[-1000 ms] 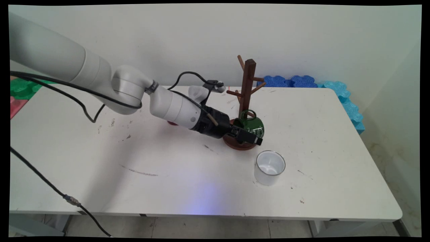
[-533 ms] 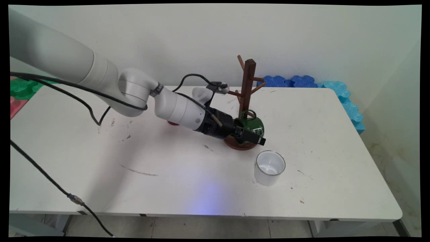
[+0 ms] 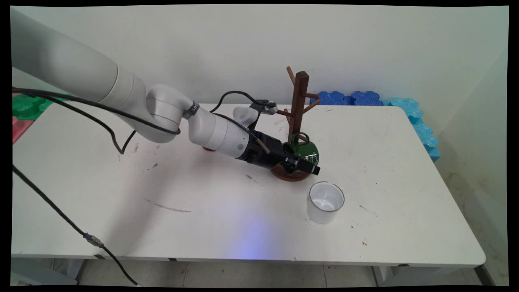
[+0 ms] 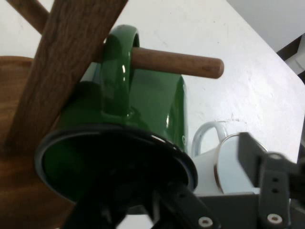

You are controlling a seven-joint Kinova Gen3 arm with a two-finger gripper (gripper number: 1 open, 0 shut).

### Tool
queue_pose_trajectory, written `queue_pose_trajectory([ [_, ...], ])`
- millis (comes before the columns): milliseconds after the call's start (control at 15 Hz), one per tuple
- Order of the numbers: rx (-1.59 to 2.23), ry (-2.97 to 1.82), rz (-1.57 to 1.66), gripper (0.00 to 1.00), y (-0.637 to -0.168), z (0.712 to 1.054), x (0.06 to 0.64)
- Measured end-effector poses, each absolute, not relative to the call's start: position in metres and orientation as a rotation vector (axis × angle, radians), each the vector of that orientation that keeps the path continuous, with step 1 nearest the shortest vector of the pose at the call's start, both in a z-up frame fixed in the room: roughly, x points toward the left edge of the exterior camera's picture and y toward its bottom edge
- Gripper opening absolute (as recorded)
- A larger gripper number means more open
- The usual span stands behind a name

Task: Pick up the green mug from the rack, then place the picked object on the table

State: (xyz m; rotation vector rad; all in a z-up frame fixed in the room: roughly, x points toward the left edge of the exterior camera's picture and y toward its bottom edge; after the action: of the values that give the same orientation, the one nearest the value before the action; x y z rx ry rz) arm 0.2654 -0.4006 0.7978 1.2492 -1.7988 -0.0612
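You have a scuffed white table (image 3: 211, 211) set against a pale wall, with blue foam blocks (image 3: 409, 115) along its far right edge and green and red ones at far left. On it stands a wooden mug tree (image 3: 298, 109); a white mug (image 3: 325, 201) sits near its base, toward you. Your gripper (image 3: 304, 162) is closing on the rim of the green mug (image 4: 133, 119), one finger inside the mouth. The mug's handle is looped over a low peg (image 4: 183, 62) of the tree.
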Motion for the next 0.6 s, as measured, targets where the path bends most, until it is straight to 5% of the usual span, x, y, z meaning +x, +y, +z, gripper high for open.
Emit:
queue_pose_trajectory([
  [600,1.262,-1.789,-0.048,0.0,-0.4016,0.7989,0.2664],
])
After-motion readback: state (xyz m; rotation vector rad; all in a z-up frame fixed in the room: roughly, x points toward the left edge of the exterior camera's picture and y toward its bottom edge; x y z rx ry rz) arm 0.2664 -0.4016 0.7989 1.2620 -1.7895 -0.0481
